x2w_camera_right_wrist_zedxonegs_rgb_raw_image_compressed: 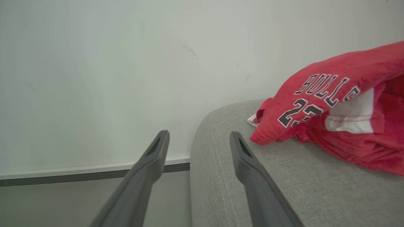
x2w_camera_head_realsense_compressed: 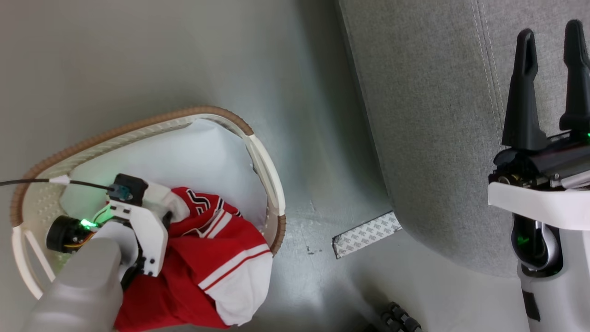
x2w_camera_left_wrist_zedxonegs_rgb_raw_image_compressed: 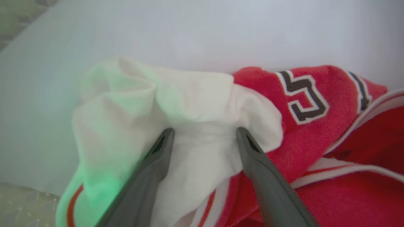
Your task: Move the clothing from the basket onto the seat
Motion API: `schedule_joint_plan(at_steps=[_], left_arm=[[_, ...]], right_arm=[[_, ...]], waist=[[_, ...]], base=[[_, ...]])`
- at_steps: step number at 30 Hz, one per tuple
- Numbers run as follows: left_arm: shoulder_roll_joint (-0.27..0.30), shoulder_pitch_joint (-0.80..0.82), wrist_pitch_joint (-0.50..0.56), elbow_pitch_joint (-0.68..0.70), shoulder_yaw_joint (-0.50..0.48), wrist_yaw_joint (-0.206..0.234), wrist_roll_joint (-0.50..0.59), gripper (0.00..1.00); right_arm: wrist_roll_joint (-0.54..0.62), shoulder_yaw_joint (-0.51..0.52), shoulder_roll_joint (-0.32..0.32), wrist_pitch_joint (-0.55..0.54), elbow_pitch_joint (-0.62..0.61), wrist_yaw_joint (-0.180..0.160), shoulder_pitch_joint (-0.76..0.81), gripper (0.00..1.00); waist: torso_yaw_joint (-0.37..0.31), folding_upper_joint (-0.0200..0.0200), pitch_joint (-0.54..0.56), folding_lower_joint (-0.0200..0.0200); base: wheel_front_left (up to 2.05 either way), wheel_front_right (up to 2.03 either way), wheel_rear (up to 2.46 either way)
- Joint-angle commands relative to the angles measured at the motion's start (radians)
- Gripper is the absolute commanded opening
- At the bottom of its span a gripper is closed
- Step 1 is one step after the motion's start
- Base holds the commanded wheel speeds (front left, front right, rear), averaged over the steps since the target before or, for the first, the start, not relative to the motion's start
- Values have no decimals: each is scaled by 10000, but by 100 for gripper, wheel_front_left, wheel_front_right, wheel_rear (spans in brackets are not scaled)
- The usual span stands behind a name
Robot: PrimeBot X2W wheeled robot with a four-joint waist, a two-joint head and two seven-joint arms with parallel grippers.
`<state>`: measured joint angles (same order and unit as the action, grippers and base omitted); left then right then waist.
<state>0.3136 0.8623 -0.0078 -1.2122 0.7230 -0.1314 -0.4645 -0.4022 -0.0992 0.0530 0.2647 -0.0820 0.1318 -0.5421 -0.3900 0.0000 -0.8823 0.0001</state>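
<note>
Clothing [x2w_camera_left_wrist_zedxonegs_rgb_raw_image_compressed: 202, 94] in basket [x2w_camera_head_realsense_compressed: 263, 159], inside spread left claw [x2w_camera_left_wrist_zedxonegs_rgb_raw_image_compressed: 204, 130]

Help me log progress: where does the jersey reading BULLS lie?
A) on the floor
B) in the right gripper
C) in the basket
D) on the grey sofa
D: the right wrist view shows the BULLS jersey resting on the grey sofa, apart from the open right gripper.

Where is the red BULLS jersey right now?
In the right wrist view, the jersey lies on the grey sofa, right of the open right gripper, near the sofa's rounded edge.
</note>
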Motion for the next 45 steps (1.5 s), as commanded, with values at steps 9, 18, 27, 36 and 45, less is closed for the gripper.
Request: schedule_joint_plan(at_steps=[9, 18, 27, 36, 45], left_arm=[[337, -63, 1029, 205, 972, 21, -757, 0], [119, -158, 278, 574, 1594, 21, -1576, 0], [-665, -1042, -948, 974, 2355, 21, -2382, 0], [-1241, -1931, -2330, 1782, 3046, 21, -3150, 0], [-876, -2474, -2575, 3548, 3282, 21, -3046, 0]], right_arm=[[-209, 19, -30, -7, 56, -21, 133, 100], [35, 101, -23, -6, 224, -21, 123, 100], [536, 253, 86, -7, 690, -21, 543, 100], [465, 441, 899, -7, 1318, -22, 1734, 100], [224, 651, 1398, -7, 1624, -22, 2763, 100]], waist=[[-181, 0, -152, -1], [251, 0, 700, -1], [952, 0, 3112, -1], [1835, 0, 5740, -1], [2480, 0, 7624, -1]], base=[[0, 0, 0], [0, 0, 0], [0, 0, 0], [0, 0, 0], [0, 0, 0]])
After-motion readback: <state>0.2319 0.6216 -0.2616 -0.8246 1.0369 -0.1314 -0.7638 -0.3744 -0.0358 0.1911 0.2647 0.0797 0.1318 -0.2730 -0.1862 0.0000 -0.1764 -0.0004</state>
